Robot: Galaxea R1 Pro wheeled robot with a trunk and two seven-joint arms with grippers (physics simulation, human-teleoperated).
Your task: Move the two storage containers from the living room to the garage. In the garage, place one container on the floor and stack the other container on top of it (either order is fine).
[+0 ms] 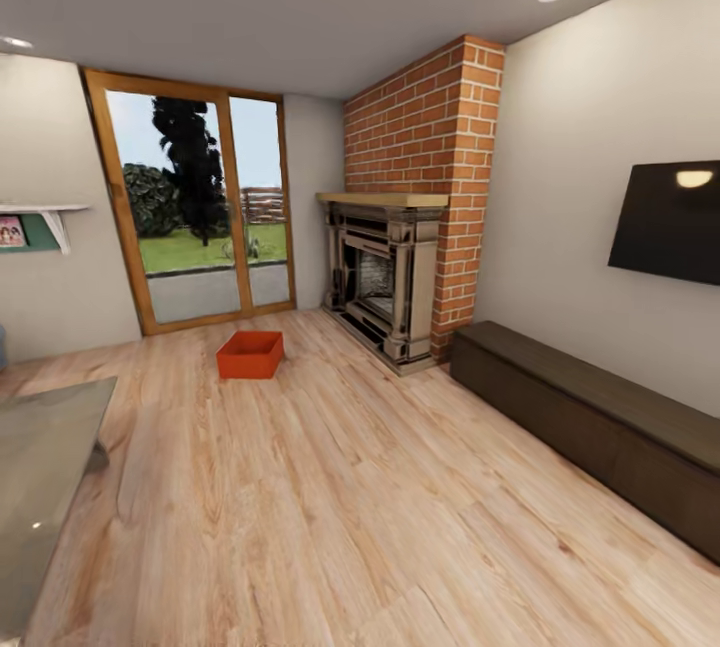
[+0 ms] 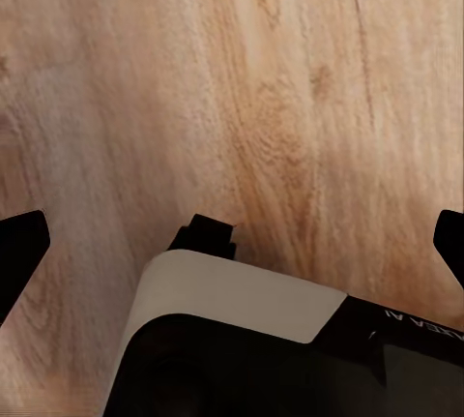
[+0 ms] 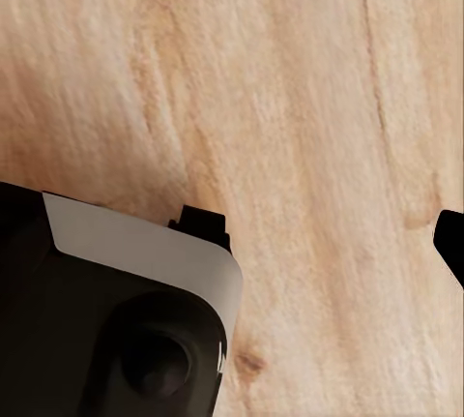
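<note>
One orange-red storage container (image 1: pixel 250 355) sits open-topped on the light wood floor of the living room, in front of the glass patio door and left of the brick fireplace (image 1: pixel 420 197). It lies several steps ahead of me. My left gripper (image 2: pixel 232 248) hangs over the plank floor with both dark fingertips (image 2: pixel 21 243) spread wide, open and holding nothing. My right gripper (image 3: pixel 232 248) also points down at the floor. One of its fingertips (image 3: pixel 450 241) stands far out at the picture's edge, and the other is hidden behind my own white and black body.
A long dark low bench (image 1: pixel 590 417) runs along the right wall under a black TV (image 1: pixel 668 222). A grey glass-topped table (image 1: pixel 40 477) stands at the near left. A wide strip of wood floor (image 1: pixel 300 507) leads from me to the patio door (image 1: pixel 200 202).
</note>
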